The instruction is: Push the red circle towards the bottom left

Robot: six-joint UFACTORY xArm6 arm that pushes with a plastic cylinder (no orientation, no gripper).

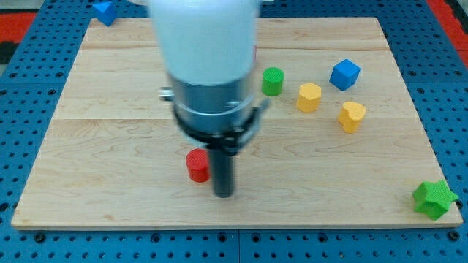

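Observation:
The red circle [197, 166] is a short red cylinder standing on the wooden board [110, 146], left of the middle and toward the view's bottom. My tip [224, 194] is at the lower end of the dark rod, just right of the red circle and slightly below it, very close to it or touching it. The arm's white and grey body hangs over the board's middle and hides what lies behind it.
A green cylinder [272, 81], two yellow blocks [308, 96] [352, 115] and a blue cube [345, 74] sit at the upper right. A green star [433, 199] lies at the board's bottom right corner. Another blue block [104, 11] lies off the board, top left.

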